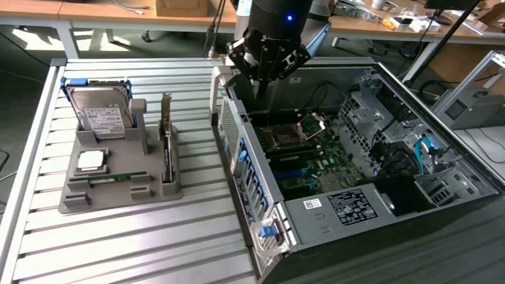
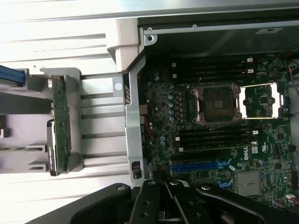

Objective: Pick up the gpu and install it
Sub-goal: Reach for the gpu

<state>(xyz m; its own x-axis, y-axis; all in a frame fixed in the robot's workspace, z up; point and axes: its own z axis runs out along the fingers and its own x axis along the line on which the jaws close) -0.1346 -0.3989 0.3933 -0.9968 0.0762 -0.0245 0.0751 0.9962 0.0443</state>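
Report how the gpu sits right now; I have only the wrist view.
Observer: The gpu stands upright on its long edge in a slot of the grey holder, with nothing gripping it.
Operator: Give me the gripper's place in the scene.
Observer: The gripper hangs over the open computer case, at the corner nearest the holder, well apart from the gpu.
Operator: Name what stands beside the gpu.
Observer: A hard drive with a white label stands in the same holder, to the exterior view's left of the gpu.
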